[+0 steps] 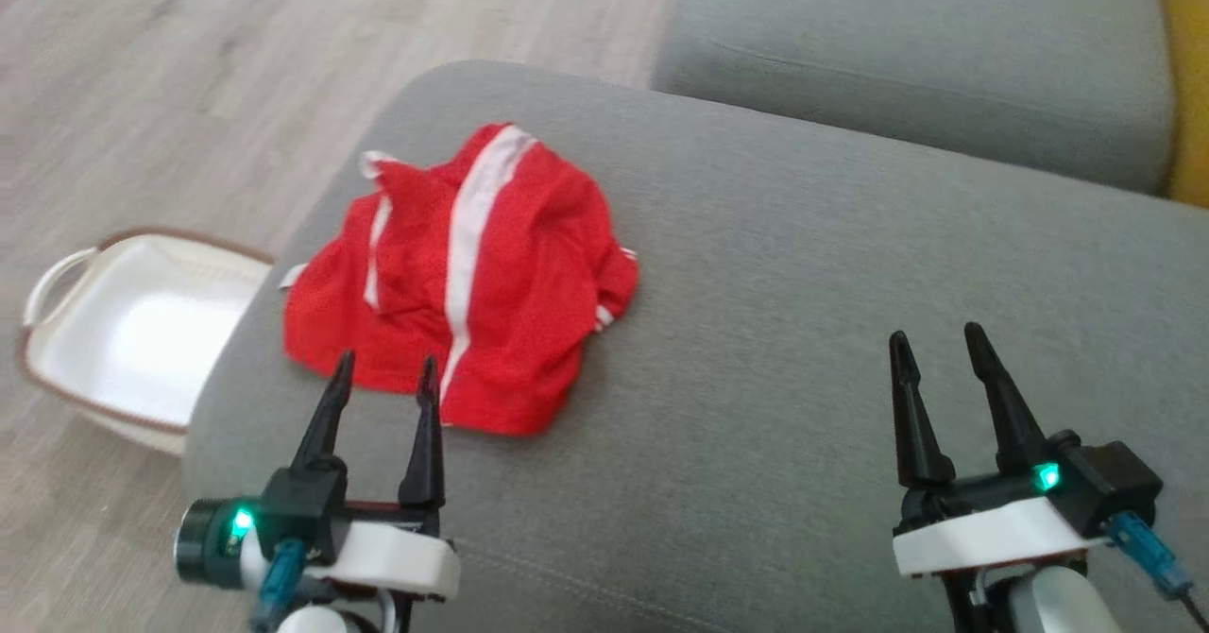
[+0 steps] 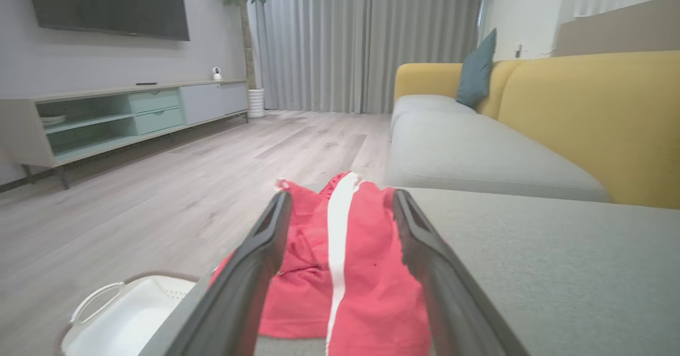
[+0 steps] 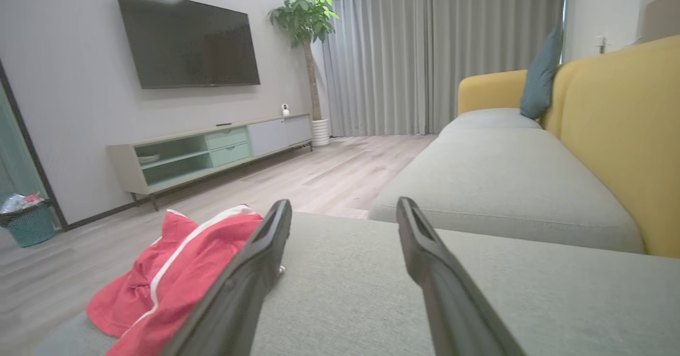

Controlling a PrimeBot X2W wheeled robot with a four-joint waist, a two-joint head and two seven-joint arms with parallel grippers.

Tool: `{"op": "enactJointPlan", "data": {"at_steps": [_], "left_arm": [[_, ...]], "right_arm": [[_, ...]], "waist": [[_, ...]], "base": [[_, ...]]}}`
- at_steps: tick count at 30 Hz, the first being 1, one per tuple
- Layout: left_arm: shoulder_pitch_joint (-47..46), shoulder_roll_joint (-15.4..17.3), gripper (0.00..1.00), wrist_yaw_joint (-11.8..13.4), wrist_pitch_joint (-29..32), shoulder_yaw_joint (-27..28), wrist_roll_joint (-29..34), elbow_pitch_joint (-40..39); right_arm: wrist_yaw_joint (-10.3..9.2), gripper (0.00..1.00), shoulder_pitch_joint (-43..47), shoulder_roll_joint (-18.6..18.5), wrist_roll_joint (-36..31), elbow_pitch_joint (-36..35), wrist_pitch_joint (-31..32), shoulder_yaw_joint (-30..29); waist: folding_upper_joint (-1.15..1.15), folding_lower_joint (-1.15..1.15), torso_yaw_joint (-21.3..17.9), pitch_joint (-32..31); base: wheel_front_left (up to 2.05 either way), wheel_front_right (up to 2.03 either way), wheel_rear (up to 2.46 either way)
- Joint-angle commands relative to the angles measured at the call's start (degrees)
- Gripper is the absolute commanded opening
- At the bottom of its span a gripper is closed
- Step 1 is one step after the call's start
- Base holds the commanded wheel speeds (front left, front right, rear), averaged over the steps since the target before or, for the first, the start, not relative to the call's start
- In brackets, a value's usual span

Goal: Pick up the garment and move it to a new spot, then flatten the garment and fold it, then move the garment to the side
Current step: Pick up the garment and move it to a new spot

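Your red garment (image 1: 463, 274) lies crumpled on sofa cushion (image 1: 803, 350), 11 o'clock from you. Left claw (image 1: 387, 359) spread wide, tips by near hem, apparently lined up for pickup. Right claw (image 1: 935, 331) also wide, 1 o'clock, over bare cushion, probably kept clear.

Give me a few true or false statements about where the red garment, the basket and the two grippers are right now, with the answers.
1. The red garment lies crumpled on the grey sofa cushion. True.
2. The left gripper is shut on the garment. False: its fingers stand open at the garment's near edge, holding nothing.
3. The white basket sits on the floor beside the cushion. True.
4. The right gripper is over the garment. False: it is over bare cushion, well to the garment's right.
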Motion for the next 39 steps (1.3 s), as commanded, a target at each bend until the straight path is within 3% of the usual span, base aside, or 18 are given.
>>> {"op": "enactJointPlan", "data": {"at_steps": [1,14,28,34,39], "left_arm": [[-1.91,-0.07,1.00,-0.03,-0.52,2.37,0.44,-2.35],[-1.20,-0.01,1.00,-0.80,-0.52,3.27,0.81,-2.63],[-3.10,-0.30,1.00,-1.51,-0.52,6.21,-2.63,-0.85],[-9.09,2.11,1.00,-4.11,-0.52,8.46,-2.63,-0.20],[-18.43,6.84,1.00,-8.83,0.32,9.24,-3.19,4.63]], "right_arm": [[0.24,1.00,-1.43,-0.42,0.51,-1.69,-0.62,1.57],[0.24,1.00,-0.65,-0.42,1.51,-1.31,-0.62,2.59],[0.24,1.00,-2.28,-0.42,0.21,-1.63,-0.62,1.28],[0.24,1.00,-4.57,-0.42,-1.99,-2.95,-0.62,-1.35],[0.24,1.00,-7.53,-0.42,-4.06,-4.78,-0.62,-3.99]], "waist": [[0.00,0.00,2.79,-0.48],[0.00,0.00,6.32,-1.02],[0.00,0.00,2.32,2.94],[0.00,0.00,-1.34,8.85],[0.00,0.00,-4.53,15.22]], "base": [[0.00,0.00,0.00],[0.00,0.00,0.00],[0.00,0.00,0.00],[0.00,0.00,0.00],[0.00,0.00,0.00]]}}
